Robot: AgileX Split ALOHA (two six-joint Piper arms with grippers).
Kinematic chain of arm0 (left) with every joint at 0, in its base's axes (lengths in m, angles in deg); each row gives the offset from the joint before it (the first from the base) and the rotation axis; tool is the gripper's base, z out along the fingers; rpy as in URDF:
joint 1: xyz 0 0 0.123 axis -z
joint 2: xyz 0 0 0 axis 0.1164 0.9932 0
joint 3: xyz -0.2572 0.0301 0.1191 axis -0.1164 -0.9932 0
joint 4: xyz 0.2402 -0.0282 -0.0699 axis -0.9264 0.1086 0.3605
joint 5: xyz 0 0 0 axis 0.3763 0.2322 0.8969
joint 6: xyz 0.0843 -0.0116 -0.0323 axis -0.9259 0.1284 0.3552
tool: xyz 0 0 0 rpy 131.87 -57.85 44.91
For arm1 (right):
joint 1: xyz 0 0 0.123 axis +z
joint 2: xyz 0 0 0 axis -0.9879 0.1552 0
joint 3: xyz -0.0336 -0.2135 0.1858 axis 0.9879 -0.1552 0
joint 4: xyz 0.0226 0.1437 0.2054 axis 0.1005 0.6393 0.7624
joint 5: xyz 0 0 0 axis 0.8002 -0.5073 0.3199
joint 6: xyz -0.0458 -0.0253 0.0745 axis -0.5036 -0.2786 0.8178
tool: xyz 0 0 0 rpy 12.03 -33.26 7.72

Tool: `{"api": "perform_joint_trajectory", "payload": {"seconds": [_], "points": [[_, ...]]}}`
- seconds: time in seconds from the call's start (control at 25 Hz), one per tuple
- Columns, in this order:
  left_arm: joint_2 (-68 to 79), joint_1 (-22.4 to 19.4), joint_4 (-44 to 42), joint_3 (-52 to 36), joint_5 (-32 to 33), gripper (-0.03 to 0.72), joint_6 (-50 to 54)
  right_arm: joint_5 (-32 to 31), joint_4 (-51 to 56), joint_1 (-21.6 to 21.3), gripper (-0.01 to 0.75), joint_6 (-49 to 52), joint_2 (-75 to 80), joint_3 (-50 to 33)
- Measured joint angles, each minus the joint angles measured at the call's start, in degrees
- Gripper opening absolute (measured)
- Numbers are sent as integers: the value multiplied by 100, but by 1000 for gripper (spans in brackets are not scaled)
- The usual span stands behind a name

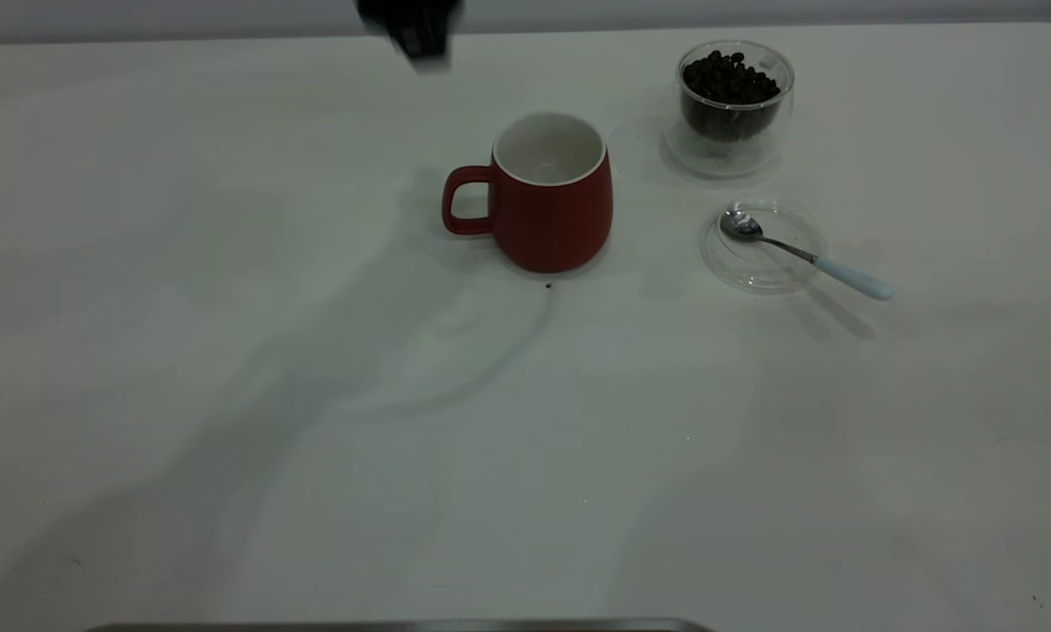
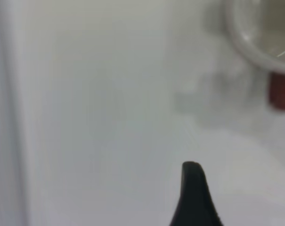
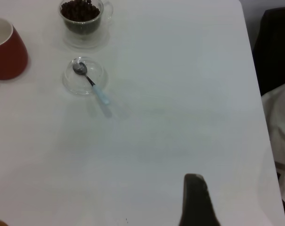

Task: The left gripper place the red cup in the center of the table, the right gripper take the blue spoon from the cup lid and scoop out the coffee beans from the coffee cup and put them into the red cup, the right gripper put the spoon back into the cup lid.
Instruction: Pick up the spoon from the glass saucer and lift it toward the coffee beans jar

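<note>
The red cup (image 1: 547, 197) stands upright and empty near the middle of the table (image 1: 314, 395), its handle towards the left. My left gripper (image 1: 411, 35) hovers blurred at the far edge, behind and left of the cup, holding nothing; its wrist view (image 2: 193, 188) shows the cup's rim (image 2: 255, 47). The coffee cup (image 1: 734, 105) holds coffee beans (image 1: 729, 79) at the far right. In front of it the blue spoon (image 1: 797, 253) lies with its bowl on the cup lid (image 1: 764, 263). My right gripper (image 3: 195, 197) is high and far off, empty.
A tiny dark speck (image 1: 549, 285) lies just in front of the red cup. A grey strip (image 1: 402, 626) runs along the near edge. In the right wrist view a dark object (image 3: 274, 47) and white cloth (image 3: 279, 122) lie beyond the table's edge.
</note>
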Motion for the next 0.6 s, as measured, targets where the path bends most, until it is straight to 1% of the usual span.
{"api": "perform_joint_trajectory", "payload": {"seconds": [0.16,0.24,0.32,0.44,0.6], "points": [[-1014,-6,-977,0,787,587,1689,0,0,0,523,0,0,0],[-1539,-6,-1316,0,1314,587,2414,0,0,0,523,0,0,0],[-2062,-6,-1508,0,1866,587,2904,0,0,0,523,0,0,0],[-2825,-6,-1482,0,2724,587,3356,0,0,0,523,0,0,0],[-3578,-6,-1184,-66,2767,587,3864,5,0,0,523,0,0,0]]}}
